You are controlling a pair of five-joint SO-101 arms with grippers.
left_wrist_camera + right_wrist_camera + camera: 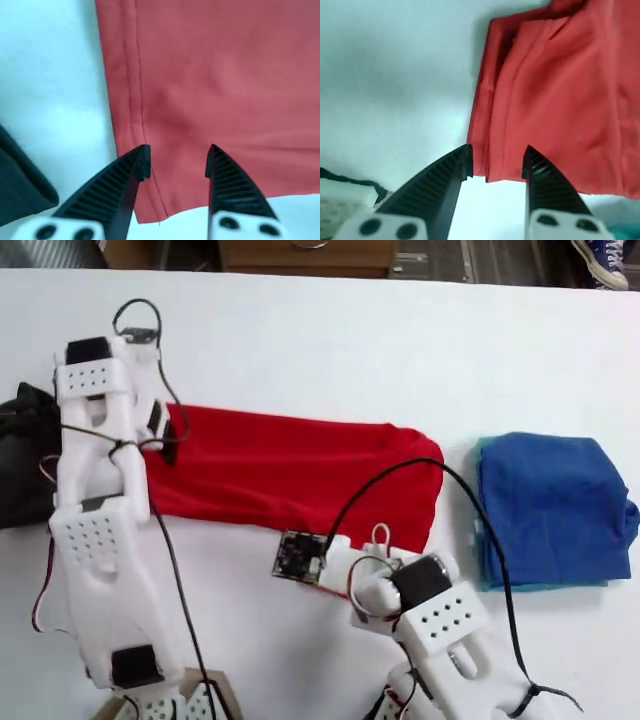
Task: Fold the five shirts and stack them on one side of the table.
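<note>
Two folded pieces sit stacked at the right edge of the high view: a blue shirt (550,505) on top and a teal cloth (479,500) showing along its left and lower sides. The red shirt (290,470) lies as a long band across the middle of the table (350,350), its rounded right end near the blue stack but apart from it. A black shirt (25,450) is bunched at the left edge, just beside the left arm.

The left gripper (177,160) has its jaws apart, straddling the red shirt's stitched hem near a corner; contact cannot be told. The right gripper (495,160) is likewise spread over the red shirt's folded edge, at the band's lower right in the high view. Bare white table spans the upper half of the high view.
</note>
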